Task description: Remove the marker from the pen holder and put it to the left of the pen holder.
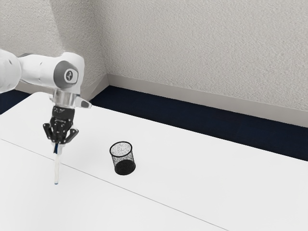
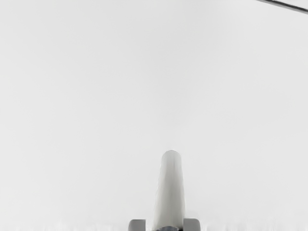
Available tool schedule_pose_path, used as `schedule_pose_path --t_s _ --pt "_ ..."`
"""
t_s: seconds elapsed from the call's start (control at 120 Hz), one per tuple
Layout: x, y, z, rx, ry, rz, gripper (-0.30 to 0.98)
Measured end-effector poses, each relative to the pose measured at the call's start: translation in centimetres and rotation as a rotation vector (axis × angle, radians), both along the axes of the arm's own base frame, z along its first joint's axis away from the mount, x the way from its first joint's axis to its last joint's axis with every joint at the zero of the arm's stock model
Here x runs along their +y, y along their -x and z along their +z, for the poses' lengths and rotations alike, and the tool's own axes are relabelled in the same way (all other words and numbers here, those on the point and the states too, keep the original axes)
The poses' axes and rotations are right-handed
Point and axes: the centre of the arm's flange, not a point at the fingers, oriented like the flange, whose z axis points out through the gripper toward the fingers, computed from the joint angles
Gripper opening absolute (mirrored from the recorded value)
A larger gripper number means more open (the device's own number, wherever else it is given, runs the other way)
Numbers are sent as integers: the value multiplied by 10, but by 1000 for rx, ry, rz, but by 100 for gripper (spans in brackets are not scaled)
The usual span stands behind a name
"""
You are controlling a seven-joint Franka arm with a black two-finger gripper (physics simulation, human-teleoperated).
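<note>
At the exterior view's left, my gripper (image 1: pixel 58 143) is shut on the marker (image 1: pixel 57 166), which points downward nearly upright, its white body below the fingertips and a dark blue part between them. Whether its lower tip touches the table cannot be told. The black mesh pen holder (image 1: pixel 123 159) stands upright, apart from the marker, toward the exterior view's right. In the wrist view, the marker's pale barrel (image 2: pixel 171 192) extends out from between the fingertips of my gripper (image 2: pixel 164 225).
The white table (image 1: pixel 192 178) has a thin seam running across it, passing behind the marker and in front of the pen holder. A dark line (image 2: pixel 285 5) crosses a corner of the wrist view. Beyond the table are a dark blue floor (image 1: pixel 192 125) and a pale wall.
</note>
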Motion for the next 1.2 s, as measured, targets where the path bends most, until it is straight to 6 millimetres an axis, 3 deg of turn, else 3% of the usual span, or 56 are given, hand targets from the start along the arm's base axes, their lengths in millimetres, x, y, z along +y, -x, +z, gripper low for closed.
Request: schedule_pose_path --t_s 0.25,0.442,0.725,0.792,0.875,1.025,1.158,1.2 --pt "29 34 -59 316 114 123 -10" --pt "41 45 -80 362 146 153 -10" --pt "43 41 -82 313 165 149 41" --pt "39 36 -57 256 154 133 49" --pt "14 30 7 113 116 61 55" --pt "-63 26 104 -218 43 -150 62" --pt "-136 4 147 -476 41 -337 65" --pt "-159 -9 173 -555 45 -386 66"
